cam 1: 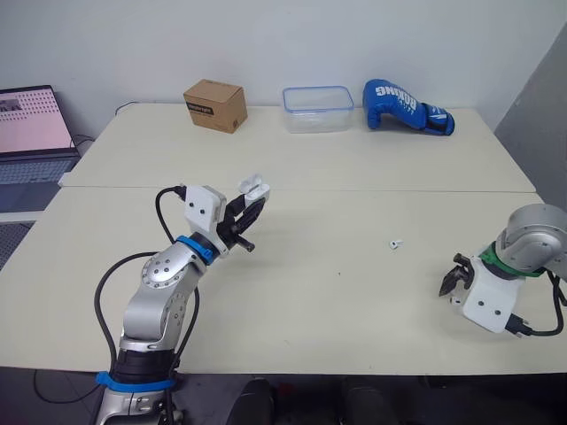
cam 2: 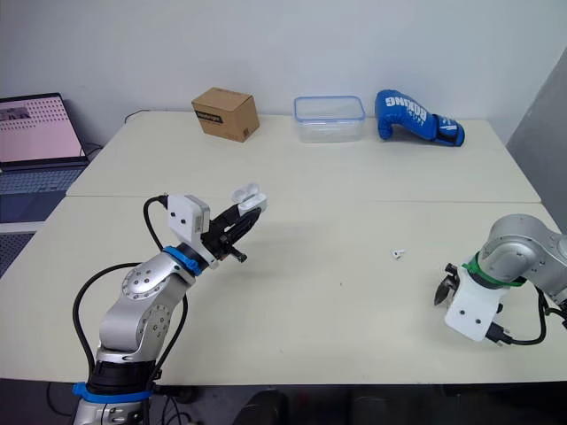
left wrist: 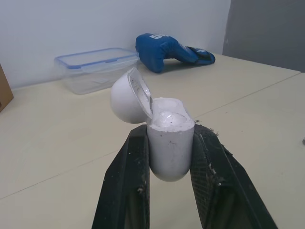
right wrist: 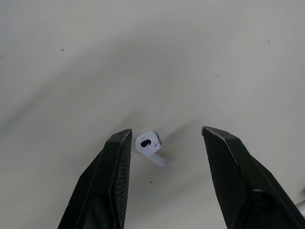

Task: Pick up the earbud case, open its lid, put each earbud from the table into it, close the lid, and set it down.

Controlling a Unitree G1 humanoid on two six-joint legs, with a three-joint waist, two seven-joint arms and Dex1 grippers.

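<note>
Right wrist view gives you the step in hand: a small white plastic earbud [right wrist: 147, 143] lies on the pale beige table [right wrist: 214, 57], framed between the two black fingers of the right gripper [right wrist: 166, 130]. The jaws stand part open and hold nothing. The earbud sits off-centre, just beside one finger and well clear of the other, and as far as I can judge neither finger touches it.

To pick it cleanly, shift the gripper sideways until the earbud is centred in the gap. Then come straight down so both tips reach the table together, and close slowly on the rounded head rather than the thin stem (so light a piece will likely skid or flip if one finger reaches it first).

From the head camera you can see a small white earbud [cam 1: 395, 243] on the table between the arms, nearer the right gripper. It is not the same one.

Your left gripper [left wrist: 170, 131] pinches the rounded white plastic earbud case [left wrist: 170, 152] by its lower body, upright and lifted clear of the table. Its domed lid [left wrist: 127, 98] is hinged back and open, and the cavity faces up, though what lies inside it I cannot tell. Hold that case level, so the earbud has a steady target.
</note>
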